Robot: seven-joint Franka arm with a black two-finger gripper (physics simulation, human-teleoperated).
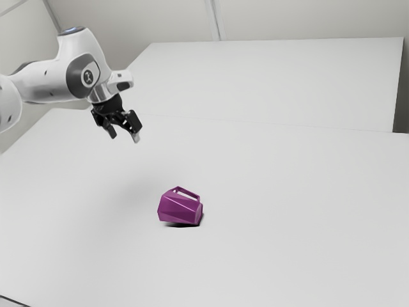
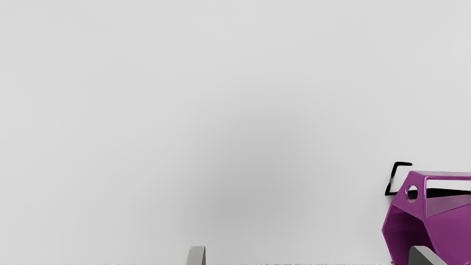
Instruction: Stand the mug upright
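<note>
Purple, faceted mug [image 1: 179, 210] lies sideways on smooth white table [image 1: 268, 256].

Faceted purple mug [image 1: 181, 208] with an angular handle: you see smooth, glossy faces and bright sheen along the edges; plastic or lacquered metal, you cannot tell which. White rounded robot arm [image 1: 46, 79]: smooth, plastic-looking shell, softly shiny. Your black two-finger gripper [image 1: 124, 137]: dark, hard-looking body; grey fingertips [image 2: 197, 256], smooth, near matt. Broad pale-grey tabletop [image 1: 287, 192]: smooth, matt, plain.
</note>
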